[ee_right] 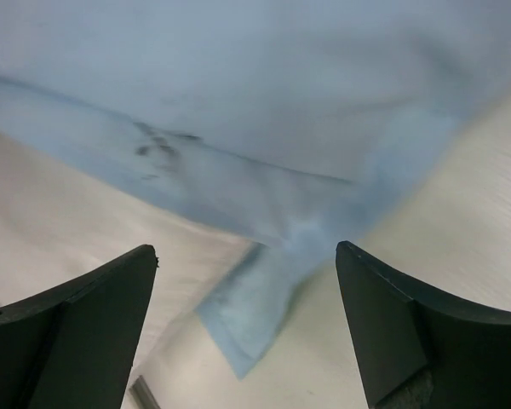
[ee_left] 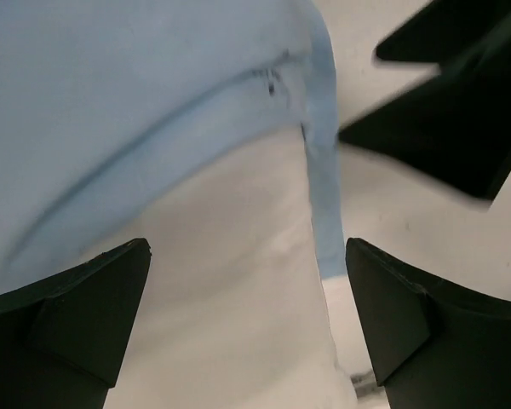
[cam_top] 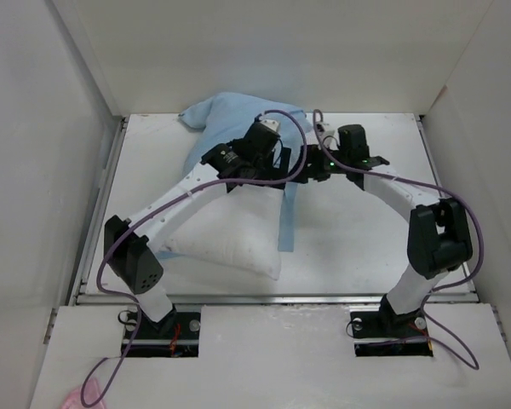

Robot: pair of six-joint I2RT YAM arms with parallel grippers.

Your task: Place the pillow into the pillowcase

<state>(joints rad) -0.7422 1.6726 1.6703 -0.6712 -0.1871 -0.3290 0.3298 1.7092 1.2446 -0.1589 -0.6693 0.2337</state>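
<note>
Far end of pillow point(cam_top: 230, 239) under pillowcase point(cam_top: 221, 115)

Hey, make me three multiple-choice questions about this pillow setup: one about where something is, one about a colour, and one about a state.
1. Where is the pillowcase relative to the pillow?
A. Draped over its far end.
B. Lying apart from it, on the near right.
C. Held up in the air, clear of it.

2. What colour is the pillowcase's visible face?
A. Red.
B. Light blue.
C. Black.

3. How are the left arm's jaws?
A. Shut on the pillow.
B. Shut on the pillowcase.
C. Open, holding nothing.

Answers:
1 A: the top view shows the blue cloth covering the far end of the white pillow.
2 B: all three views show pale blue cloth.
3 C: the left wrist view shows them spread wide with nothing clamped between them.
</note>
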